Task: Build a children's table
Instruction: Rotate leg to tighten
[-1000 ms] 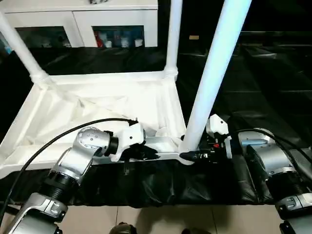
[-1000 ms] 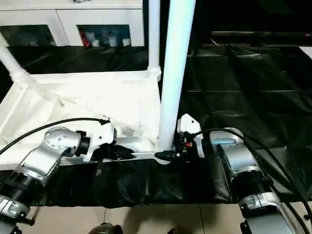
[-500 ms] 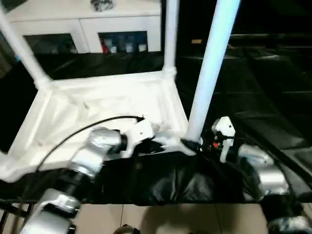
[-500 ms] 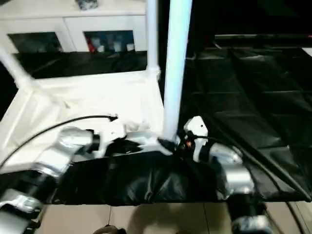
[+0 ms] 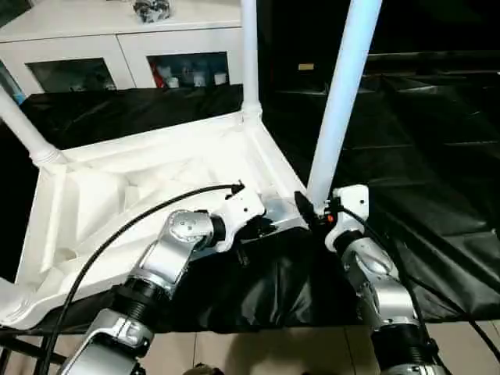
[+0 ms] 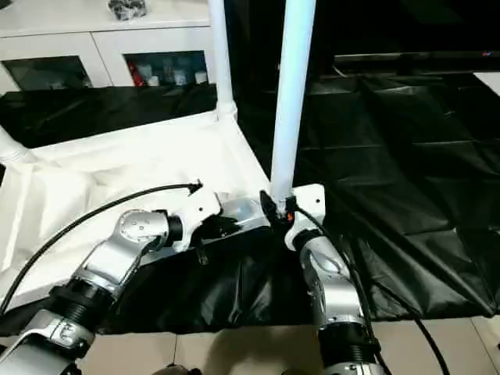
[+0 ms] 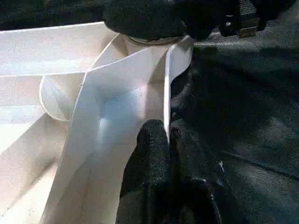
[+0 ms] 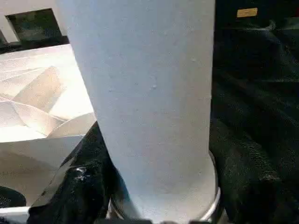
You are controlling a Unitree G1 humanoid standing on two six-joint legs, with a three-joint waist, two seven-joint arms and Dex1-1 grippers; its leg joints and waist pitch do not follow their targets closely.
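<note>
The white plastic rectangular tabletop (image 5: 148, 195) lies upside down on the black sheet-covered work surface (image 5: 422, 156), its ribbed underside facing up. Compared with a second ago, it has turned: its near right corner has swung away from the robot, and the near edge now runs slanted instead of level across the view (the camera also shifted, but the corner's angle against the black sheet is different too).

The right gripper (image 5: 316, 215) stays clamped around the base of the long white tubular leg (image 5: 340, 101), which stands upright in the round socket of that near right corner. The left gripper (image 7: 161, 149) is closed tight on the thin wall of the tabletop's near edge, just beside the same corner.

Two other white legs (image 5: 249, 58) already stand in the far corners. It seems that both arms have rotated the whole table together, probably as the right gripper twisted the near right leg in its socket.
</note>
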